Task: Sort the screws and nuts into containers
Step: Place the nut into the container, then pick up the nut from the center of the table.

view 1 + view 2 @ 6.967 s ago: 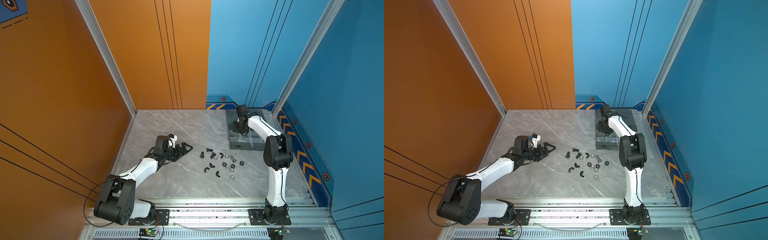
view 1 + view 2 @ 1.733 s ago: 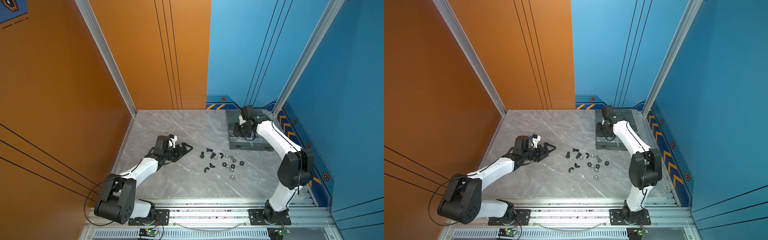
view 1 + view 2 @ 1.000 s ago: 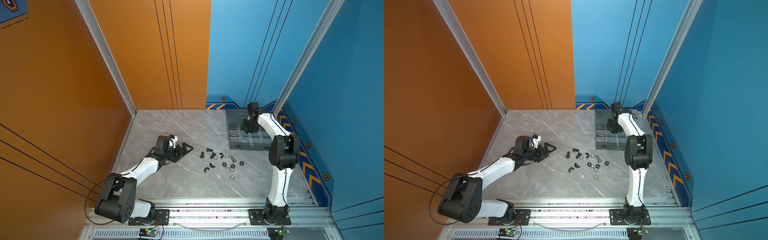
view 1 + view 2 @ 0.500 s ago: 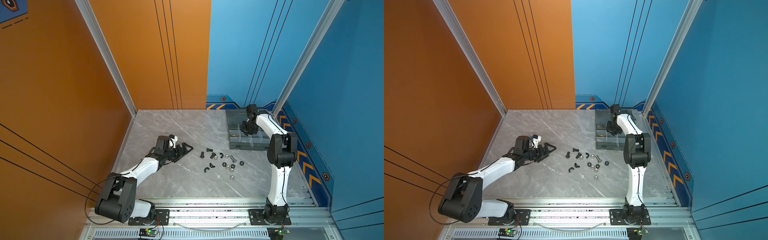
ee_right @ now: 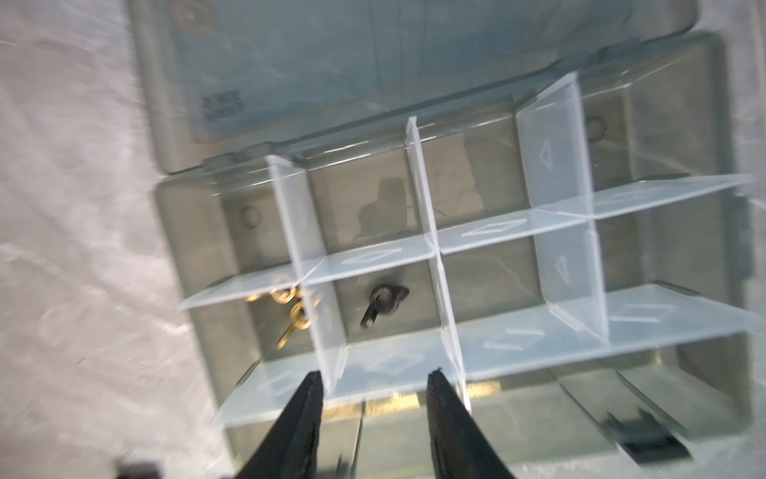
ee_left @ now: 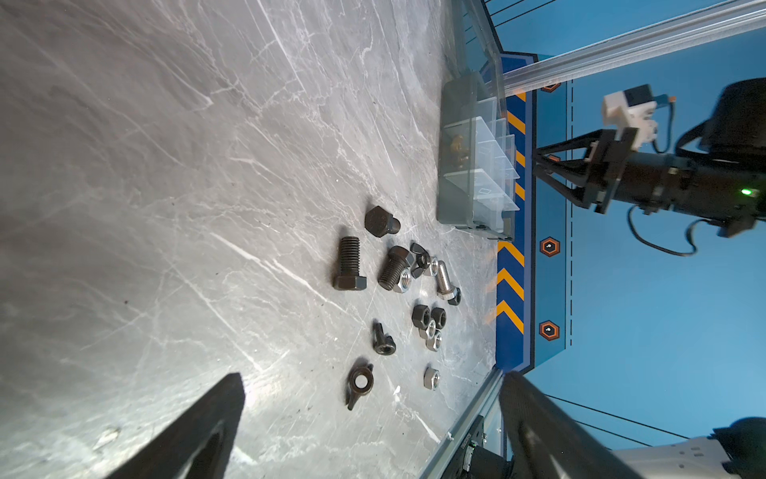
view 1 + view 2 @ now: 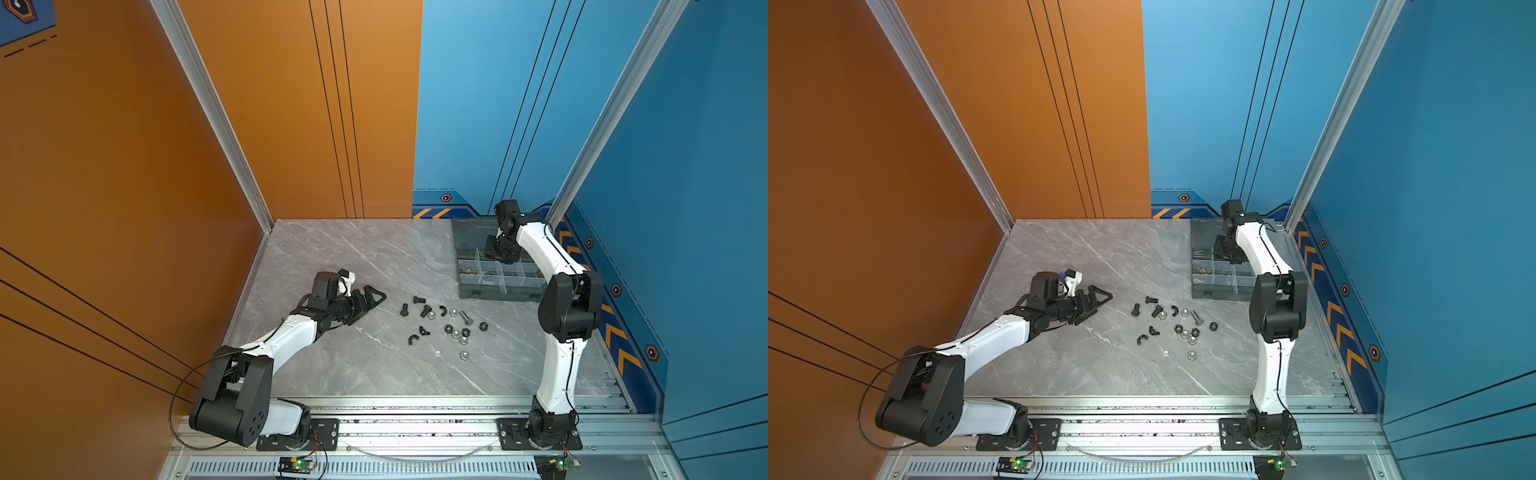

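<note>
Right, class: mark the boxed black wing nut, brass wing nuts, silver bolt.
black wing nut (image 5: 380, 297): right wrist view, hub.
brass wing nuts (image 5: 299, 314): right wrist view, one's hub.
silver bolt (image 6: 443, 275): left wrist view, shank.

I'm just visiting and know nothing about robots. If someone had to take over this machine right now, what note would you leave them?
Left gripper: open, empty, low by the loose parts on the table.
Right gripper: open, empty, above the organizer box.
Done: brass wing nuts lie in one compartment, a black wing nut in the one beside it.
Left: three black bolts, the silver bolt, the hex nuts and the black wing pieces on the table all need sorting into the box.
</note>
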Motion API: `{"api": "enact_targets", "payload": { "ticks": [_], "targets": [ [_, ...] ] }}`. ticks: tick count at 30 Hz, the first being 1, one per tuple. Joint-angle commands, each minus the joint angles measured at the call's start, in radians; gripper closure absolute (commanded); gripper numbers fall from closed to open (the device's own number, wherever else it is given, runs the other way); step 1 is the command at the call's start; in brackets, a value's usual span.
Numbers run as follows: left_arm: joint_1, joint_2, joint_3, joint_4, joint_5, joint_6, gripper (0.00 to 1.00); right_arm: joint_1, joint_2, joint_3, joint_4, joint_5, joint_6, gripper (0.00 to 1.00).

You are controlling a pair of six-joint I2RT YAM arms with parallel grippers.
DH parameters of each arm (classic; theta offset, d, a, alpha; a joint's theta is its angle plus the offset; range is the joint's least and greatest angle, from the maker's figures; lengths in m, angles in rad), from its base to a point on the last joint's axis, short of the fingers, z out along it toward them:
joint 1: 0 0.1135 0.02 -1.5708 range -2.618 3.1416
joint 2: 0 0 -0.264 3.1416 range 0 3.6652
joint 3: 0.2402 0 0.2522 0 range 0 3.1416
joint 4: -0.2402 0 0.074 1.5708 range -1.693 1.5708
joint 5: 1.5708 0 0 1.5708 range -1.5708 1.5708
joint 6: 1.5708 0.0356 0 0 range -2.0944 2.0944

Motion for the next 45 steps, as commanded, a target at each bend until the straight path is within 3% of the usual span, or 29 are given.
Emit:
{"api": "enact_targets", "payload": {
  "ticks": [1, 10, 18, 20, 31, 45],
  "targets": [
    [-0.003, -0.022, 0.024, -0.020, -0.001, 0.007, 0.02, 0.040, -0.123, -0.039, -0.046, -0.050, -0.010, 0.54],
    [0.009, -0.023, 0.022, -0.024, 0.001, 0.010, 0.02, 0.229, -0.257, -0.275, 0.030, -0.138, 0.103, 0.52],
    [0.016, -0.023, 0.014, -0.020, 0.017, 0.013, 0.02, 0.421, -0.220, -0.394, 0.092, -0.145, 0.136, 0.52],
    [0.021, -0.026, 0.008, -0.018, 0.018, 0.013, 0.02, 0.460, -0.193, -0.403, 0.091, -0.151, 0.114, 0.61],
    [0.041, -0.062, -0.015, -0.031, 0.021, 0.014, 0.02, 0.526, -0.089, -0.420, 0.059, -0.213, -0.039, 0.59],
    [0.046, -0.060, -0.034, -0.014, 0.025, 0.008, 0.02, 0.597, -0.039, -0.439, 0.074, -0.212, -0.093, 0.59]
  ]
}}
